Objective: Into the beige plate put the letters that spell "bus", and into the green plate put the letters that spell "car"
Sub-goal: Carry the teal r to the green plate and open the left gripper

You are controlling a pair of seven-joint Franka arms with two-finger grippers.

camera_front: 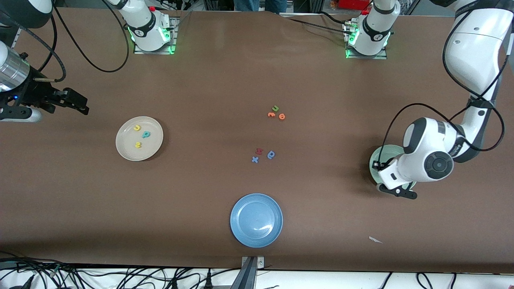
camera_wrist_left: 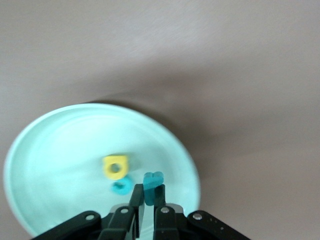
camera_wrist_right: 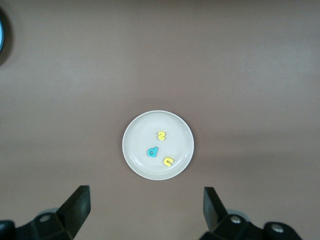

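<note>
1. The right gripper (camera_wrist_right: 146, 197) hangs in the air over the right arm's end of the table with its fingers spread wide and nothing between them. This arm waits. The only hazard I see is a needless descent that could knock the plate below it.
2. The beige plate (camera_front: 124, 150) lies toward that same end of the table and holds the yellow "u" (camera_front: 137, 128), the teal "b" (camera_front: 146, 134) and the yellow "s" (camera_front: 138, 145). All three sit well inside the rim, so "bus" looks done. A bump to the plate could scatter such light letters.
3. Mid-table lie the green "u" (camera_front: 275, 108) with two orange letters (camera_front: 271, 115), and nearer the front camera a red letter (camera_front: 259, 151), a blue "x" (camera_front: 255, 159) and the darker blue looped letter (camera_front: 271, 154). Picking up any of these would be a mistake.
4. The blue plate (camera_front: 241, 233) sits by the table's front edge and is no target.
5. The left gripper (camera_wrist_left: 148, 192) is over the green plate (camera_wrist_left: 50, 150) at the left arm's end of the table, its fingers nearly closed, pinching the teal "r" (camera_wrist_left: 153, 181). The yellow "a" (camera_wrist_left: 115, 166) and the teal "c" (camera_wrist_left: 121, 186) lie in the plate just beside it. On release, the foam could cling to a pad and lift away, bounce over the rim, or the fingertips could nudge the "c".
</note>
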